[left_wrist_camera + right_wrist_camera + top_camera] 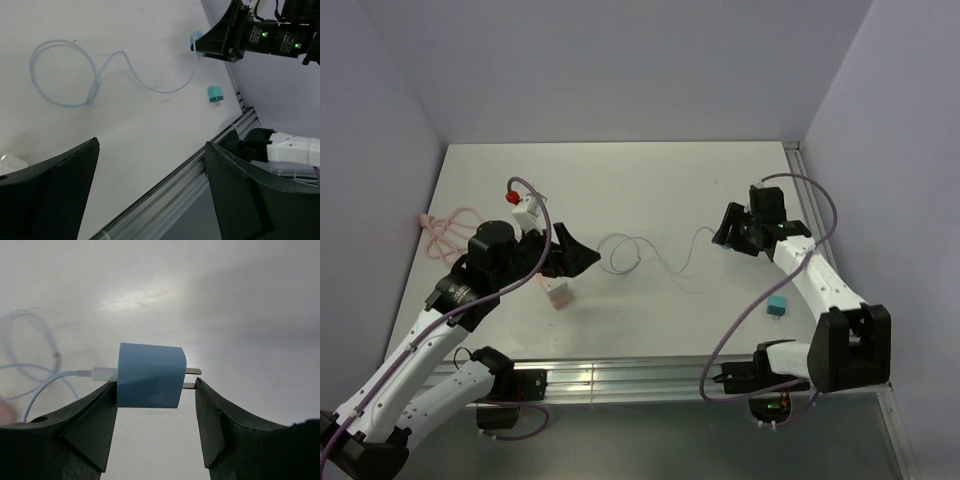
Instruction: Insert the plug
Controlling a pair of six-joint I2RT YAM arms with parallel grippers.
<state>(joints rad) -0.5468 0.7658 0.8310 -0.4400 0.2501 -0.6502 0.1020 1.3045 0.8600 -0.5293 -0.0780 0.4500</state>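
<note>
The plug [150, 375] is a small blue adapter with two metal prongs and a white connector on a thin whitish wire [620, 255] that loops over the table. It sits between my right gripper's [156, 382] fingers: one is against its back, the other at its prong tips. In the top view the right gripper [725, 238] is at the right of the table. My left gripper [578, 258] is wide open and empty over the pink-white socket strip [558, 295]. The left wrist view shows the plug [196, 36] at the right gripper's tip.
The strip lies below the left gripper, and its pink cord [445, 228] is bunched at the left edge. A small teal adapter [777, 307] lies near the right arm. A metal rail [620, 378] runs along the near edge.
</note>
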